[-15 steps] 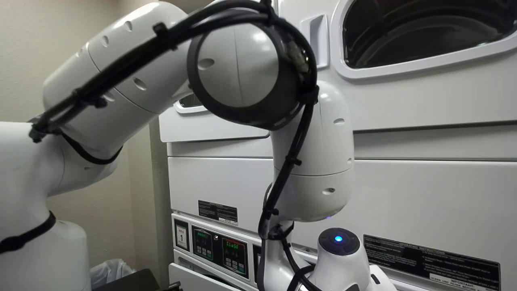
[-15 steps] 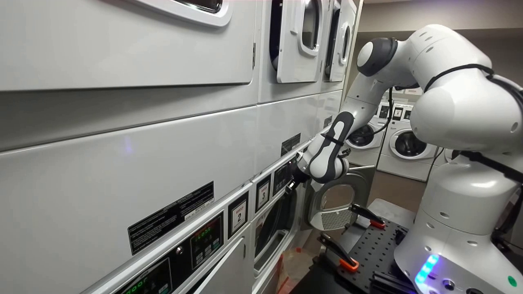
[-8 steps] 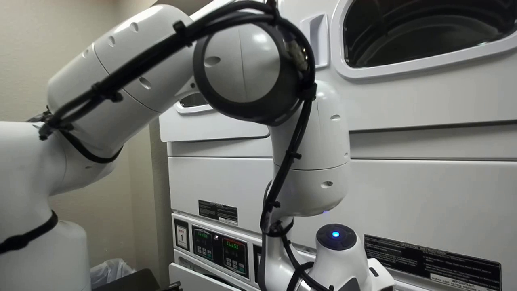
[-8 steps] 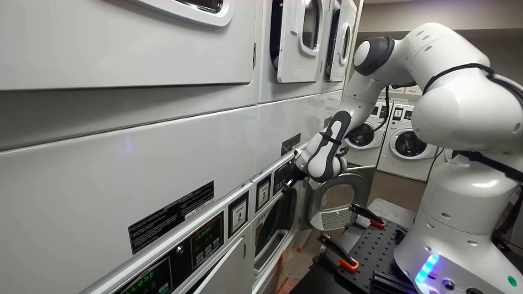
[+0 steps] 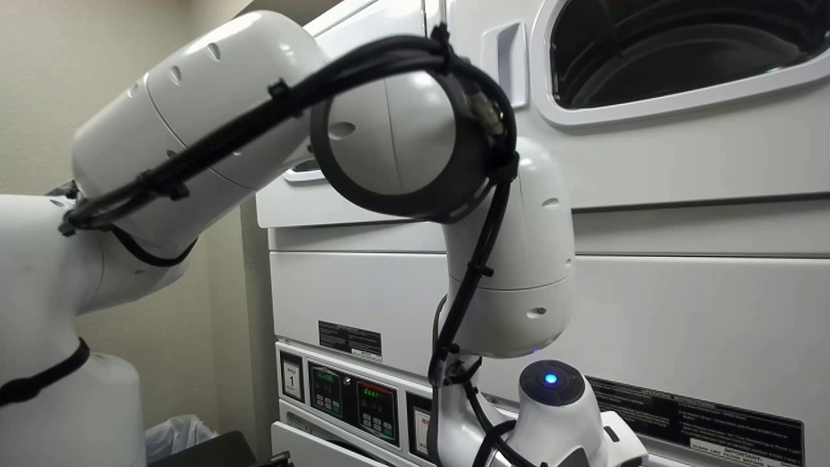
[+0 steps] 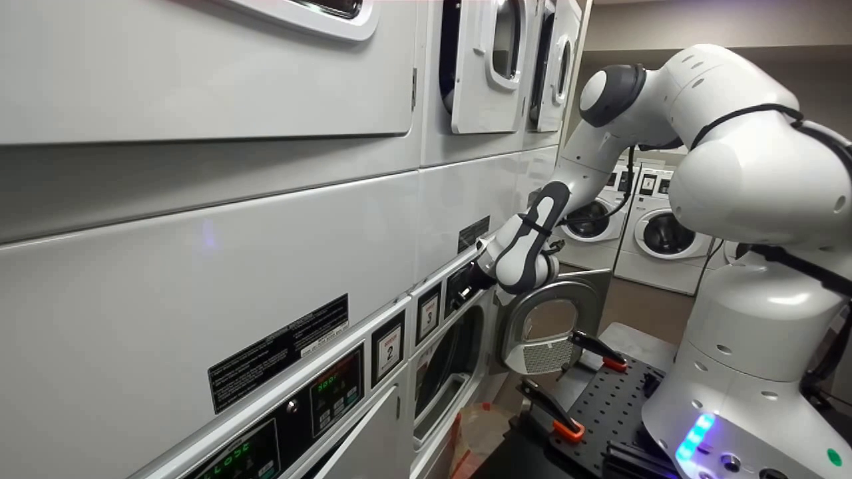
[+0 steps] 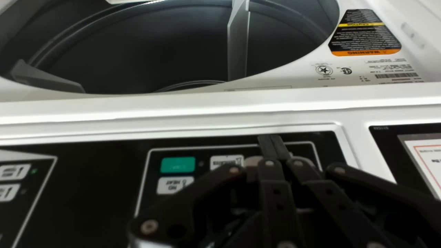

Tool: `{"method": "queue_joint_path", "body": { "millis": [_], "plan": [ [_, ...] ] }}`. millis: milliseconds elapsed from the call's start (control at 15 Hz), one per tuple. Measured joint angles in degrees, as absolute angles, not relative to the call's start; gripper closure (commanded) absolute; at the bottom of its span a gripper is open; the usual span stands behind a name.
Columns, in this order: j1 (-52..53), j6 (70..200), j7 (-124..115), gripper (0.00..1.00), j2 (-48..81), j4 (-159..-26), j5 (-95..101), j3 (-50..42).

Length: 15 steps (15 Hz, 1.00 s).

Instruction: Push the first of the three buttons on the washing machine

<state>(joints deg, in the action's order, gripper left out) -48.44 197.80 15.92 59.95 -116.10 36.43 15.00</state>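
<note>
Tool (image 7: 274,146) fully clenched, tips together, at the black control panel (image 7: 100,193), contact unclear.

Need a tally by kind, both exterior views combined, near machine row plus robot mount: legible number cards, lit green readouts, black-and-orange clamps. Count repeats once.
Number cards: 3
Green readouts: 2
Black-and-orange clamps: 2
Total: 7

My arm (image 6: 725,179) rises from its base (image 6: 745,372), where a blue strip (image 6: 695,436) glows, bends over at the elbow (image 5: 415,143) and runs down through the forearm (image 5: 525,253). In an exterior view my wrist (image 6: 526,253) slants downward. My gripper (image 7: 273,144) has its black fingers (image 7: 266,146) together, tips touching, as far as the dark, blurred wrist view lets me judge.
</note>
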Motion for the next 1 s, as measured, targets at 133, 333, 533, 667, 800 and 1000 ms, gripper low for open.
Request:
{"method": "queue_joint_path", "body": {
  "millis": [133, 333, 533, 667, 800, 1000],
  "plan": [
    [-48.6, 197.8, 15.4, 1.0, 61.0, -116.0, 36.4, 15.5],
    [-46.1, 197.7, 15.4, 1.0, 60.9, -116.1, 34.1, 13.2],
    [-40.5, 197.4, 15.4, 1.0, 59.7, -116.3, 29.8, 8.2],
    [-37.4, 196.2, 15.4, 1.0, 58.5, -117.2, 28.1, 5.7],
    [-35.9, 194.9, 15.4, 1.0, 57.3, -118.4, 27.7, 4.9],
    [-35.5, 195.6, 15.4, 1.0, 56.6, -119.7, 27.7, 5.3]
  ]
}}
